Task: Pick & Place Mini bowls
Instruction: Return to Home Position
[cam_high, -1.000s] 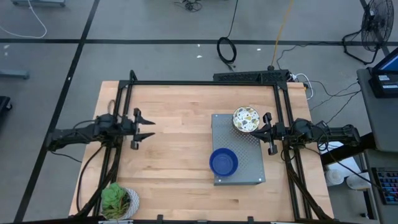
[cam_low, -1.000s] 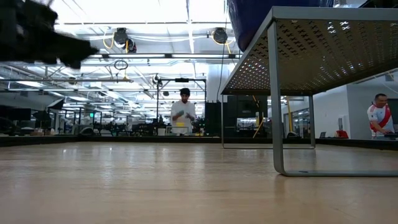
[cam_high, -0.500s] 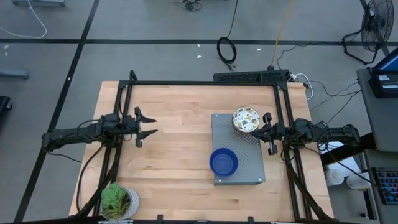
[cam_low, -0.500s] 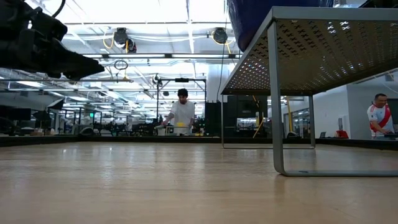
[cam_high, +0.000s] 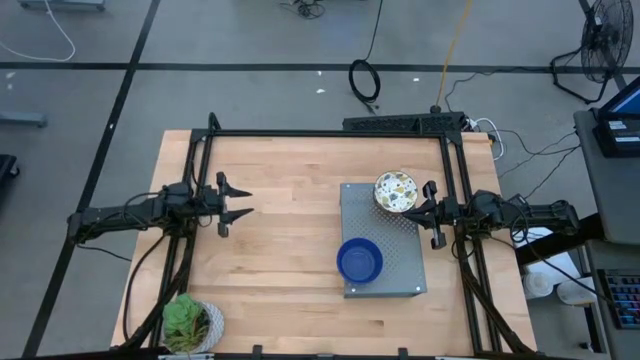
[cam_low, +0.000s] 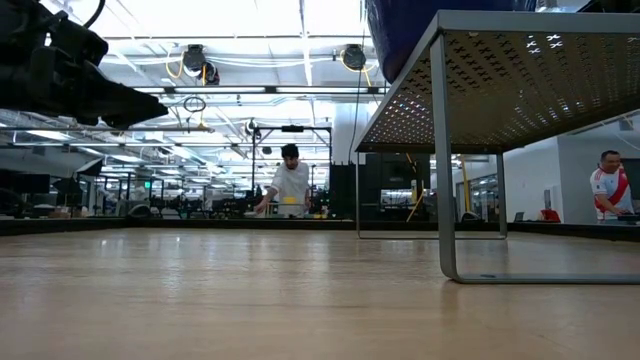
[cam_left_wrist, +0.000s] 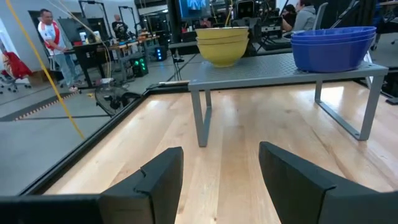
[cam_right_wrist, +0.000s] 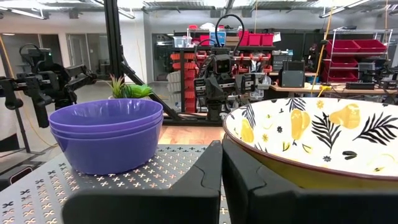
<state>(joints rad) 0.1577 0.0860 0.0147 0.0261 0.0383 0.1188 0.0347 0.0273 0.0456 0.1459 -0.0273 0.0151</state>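
We found the left claw (cam_high: 232, 203) spread and empty above the counter (cam_high: 290, 250), and the right claw (cam_high: 428, 212) clenched on nothing just beside the floral bowls (cam_high: 396, 192) on the shelf (cam_high: 400, 270). The blue bowls (cam_high: 359, 260) stood stacked nearby. A careless homing swing, we judged, could knock the floral stack.
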